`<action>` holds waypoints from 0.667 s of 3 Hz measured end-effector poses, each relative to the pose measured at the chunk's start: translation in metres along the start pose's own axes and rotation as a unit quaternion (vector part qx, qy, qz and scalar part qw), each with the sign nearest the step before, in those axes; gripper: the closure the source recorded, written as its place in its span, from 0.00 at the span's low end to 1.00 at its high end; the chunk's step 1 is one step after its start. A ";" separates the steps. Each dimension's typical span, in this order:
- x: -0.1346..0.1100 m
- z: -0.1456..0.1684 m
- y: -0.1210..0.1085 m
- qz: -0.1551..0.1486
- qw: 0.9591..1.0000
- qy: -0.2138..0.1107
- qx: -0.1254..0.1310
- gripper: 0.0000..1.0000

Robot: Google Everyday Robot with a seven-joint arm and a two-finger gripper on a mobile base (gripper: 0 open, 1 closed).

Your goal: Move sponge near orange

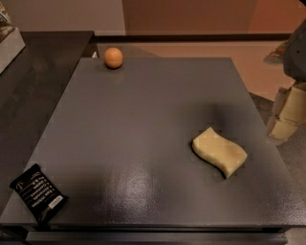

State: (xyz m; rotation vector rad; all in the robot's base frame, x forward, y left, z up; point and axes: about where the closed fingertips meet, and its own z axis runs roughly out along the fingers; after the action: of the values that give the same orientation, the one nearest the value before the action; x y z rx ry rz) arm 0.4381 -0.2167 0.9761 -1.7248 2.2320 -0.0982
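Beige end effector (286,114) apart from sponge (219,151).

A dark grey desk (143,119) takes the middle, light glinting on its front. A darker counter (43,72) adjoins its left side. Beyond lie a tan floor (215,50) and a pale wall (62,14). The hand (286,115) hangs past the desk's right edge.

Office-like room: grey table (143,119), gripper (287,114) at right.

The light is dim and warm. The dark bench (143,105) carries a soft glare near its front middle and a vague shadow behind the sponge (219,151). The hand (286,115) at the right edge looks pale.
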 end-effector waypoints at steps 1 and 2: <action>0.000 0.000 -0.001 0.002 1.000 0.001 0.003 0.00; -0.004 0.007 0.009 0.009 1.000 0.002 -0.007 0.00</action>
State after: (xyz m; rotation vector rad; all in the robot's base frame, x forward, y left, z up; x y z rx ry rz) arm 0.4325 -0.2093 0.9684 -1.7124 2.2554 -0.0832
